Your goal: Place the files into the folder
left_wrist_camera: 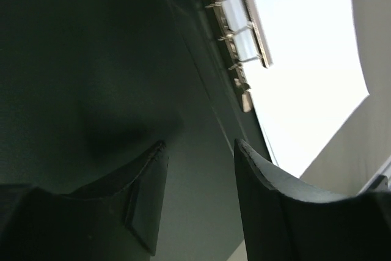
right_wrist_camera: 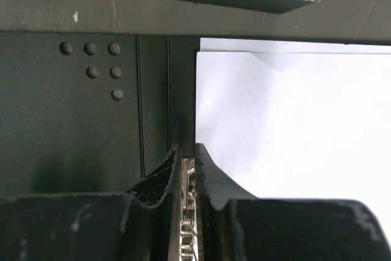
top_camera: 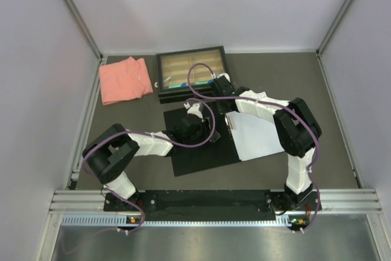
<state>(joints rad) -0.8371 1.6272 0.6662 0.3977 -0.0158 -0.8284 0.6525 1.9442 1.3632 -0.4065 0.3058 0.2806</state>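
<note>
Folder (top_camera: 197, 156) lying open mid-table (top_camera: 333, 96), black inside up, the papers (top_camera: 259, 137) sitting on its right half

Both arms are covering the spine from above, and any print on the sheets is washing out to plain white; the right gripper (right_wrist_camera: 183, 151) is pinching the metal clip (right_wrist_camera: 188, 218) at the spine, the left gripper (left_wrist_camera: 198, 148) is hanging over the bare left flap, fingers apart and holding nothing; open tabletop is lying right of the sheets, a tray (top_camera: 160, 76) and pink cloth (top_camera: 125, 80) behind

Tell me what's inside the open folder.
In the folder, white sheets lie on the right half beside the metal ring clip; the left half is bare black. Anything beneath the sheets is covered.
</note>
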